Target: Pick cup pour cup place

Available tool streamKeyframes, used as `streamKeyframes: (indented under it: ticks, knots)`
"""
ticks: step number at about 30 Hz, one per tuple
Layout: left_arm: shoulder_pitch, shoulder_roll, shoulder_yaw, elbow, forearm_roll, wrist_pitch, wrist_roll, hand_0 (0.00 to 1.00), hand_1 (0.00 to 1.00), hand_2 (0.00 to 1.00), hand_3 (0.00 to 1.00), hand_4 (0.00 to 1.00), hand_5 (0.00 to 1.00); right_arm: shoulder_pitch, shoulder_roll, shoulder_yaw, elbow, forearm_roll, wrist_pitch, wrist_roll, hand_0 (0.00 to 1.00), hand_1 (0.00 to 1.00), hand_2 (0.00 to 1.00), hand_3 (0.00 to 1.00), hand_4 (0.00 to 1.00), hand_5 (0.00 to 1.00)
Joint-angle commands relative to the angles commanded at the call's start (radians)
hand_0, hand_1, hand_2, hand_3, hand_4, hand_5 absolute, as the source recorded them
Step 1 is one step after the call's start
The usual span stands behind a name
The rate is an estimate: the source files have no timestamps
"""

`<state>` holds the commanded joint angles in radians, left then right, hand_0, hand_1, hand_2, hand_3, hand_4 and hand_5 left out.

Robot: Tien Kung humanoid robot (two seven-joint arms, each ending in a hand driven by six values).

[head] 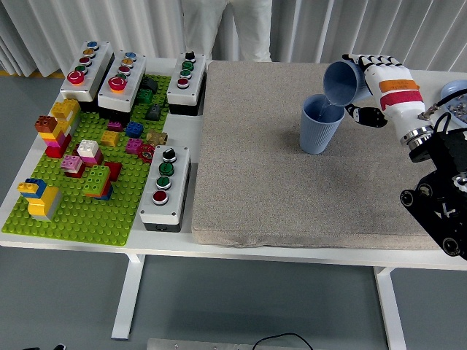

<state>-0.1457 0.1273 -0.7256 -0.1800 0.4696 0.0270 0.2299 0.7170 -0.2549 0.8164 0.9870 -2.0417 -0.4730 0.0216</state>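
The right hand point(379, 76) has its fingers point(368, 60) wrapped round the tilted cup point(341, 82) over the standing cup point(321, 125) — tip further off-centre and the pour may spill onto the mat point(255, 182).

Blue tilted cup point(341, 80) within white-and-black fingers point(365, 60); blue ribbed cup point(320, 125) below them. Right hand point(381, 82) white, orange and red bands. Grey mat point(292, 189). Green baseplate point(80, 211).

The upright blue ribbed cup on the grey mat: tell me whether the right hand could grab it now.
Probably not: the right hand is shut on the tilted blue cup, held over the upright blue ribbed cup.
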Motion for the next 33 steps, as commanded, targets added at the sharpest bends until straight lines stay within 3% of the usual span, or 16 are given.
streamKeyframes:
  ticks: [33]
  knots:
    - [-0.004,0.001,-0.002,0.0,0.001,0.0,0.0,0.74,0.8,0.831,0.664,0.514,0.888,0.05,-0.034,-0.077,-0.001,-0.056,-0.024,-0.056,0.9,0.727,0.614,0.632,0.628,0.019]
